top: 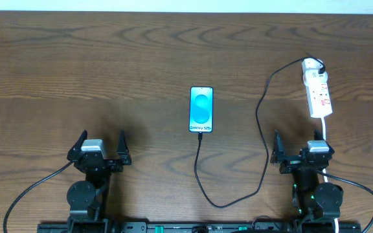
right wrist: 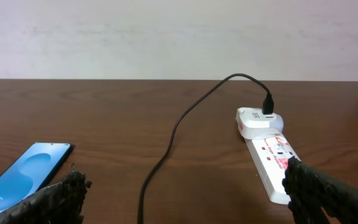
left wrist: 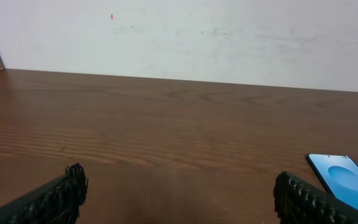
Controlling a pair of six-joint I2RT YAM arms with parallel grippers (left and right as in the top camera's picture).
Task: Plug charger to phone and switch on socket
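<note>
Seemingly well advanced. Slim, black-edged, blue-and-white-screened phone [top: 201, 109] was noted lying flat at the middle of the dark wooden bench [top: 109, 65], screen up and lit. Long thin black charger cable [right wrist: 169, 144] was traced from the phone's near edge, where its plug tip was seen touching the port end. From there it was followed round a loop toward the near bench edge and up to a small white adapter [top: 312, 65]. The adapter was seated at the far end of the elongated white power strip [top: 318, 96] with red markings, far right. Full seating of the tip could not be confirmed from overhead; it was judged plugged. Thicker white cord [top: 324, 128] was seen running from the strip toward the right arm.

Left gripper [top: 101, 144] was recorded released, jaws spread wide, nothing held, parked at the near edge, well apart from the phone. Right gripper [top: 305, 149] was likewise recorded released and empty, parked just short of the strip's near end.

Switch position could not be read in any view: too small. Judged left to do: the socket switch to be pressed, if not already on, most likely by the right gripper.
</note>
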